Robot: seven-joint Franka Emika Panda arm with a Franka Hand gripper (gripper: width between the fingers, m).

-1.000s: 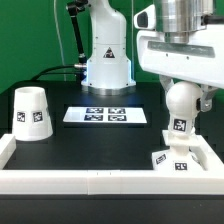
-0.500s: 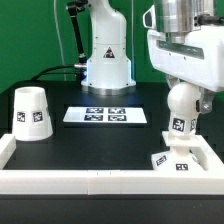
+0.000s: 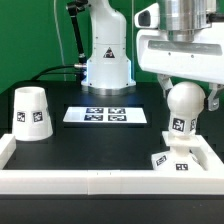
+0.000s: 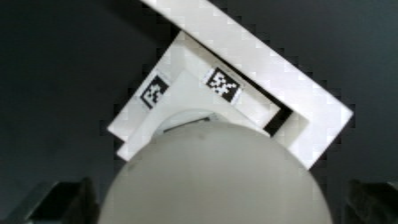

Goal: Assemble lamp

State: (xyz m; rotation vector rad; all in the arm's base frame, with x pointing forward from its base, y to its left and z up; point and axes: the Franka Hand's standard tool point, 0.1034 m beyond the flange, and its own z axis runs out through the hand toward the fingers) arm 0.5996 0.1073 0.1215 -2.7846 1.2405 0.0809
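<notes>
The ball-shaped bulb (image 3: 183,105) stands upright on the low square base (image 3: 175,160) in the front corner at the exterior view's right. My gripper (image 3: 187,97) is straight above, its fingers on either side of the bulb with a small gap on each side, so it is open. In the wrist view the bulb (image 4: 205,175) fills the space in the gripper (image 4: 214,205), with the tagged base (image 4: 192,102) beyond it. The cup-like shade (image 3: 32,112) stands mouth down, alone, at the exterior view's left.
The marker board (image 3: 107,115) lies flat mid-table. A white raised wall (image 3: 90,181) runs along the front and both sides, close by the base. The arm's white pedestal (image 3: 107,60) stands at the back.
My hand turned a little around the bulb half a second ago and has turned back. The bulb has turned a little; the base and shade have not visibly moved.
</notes>
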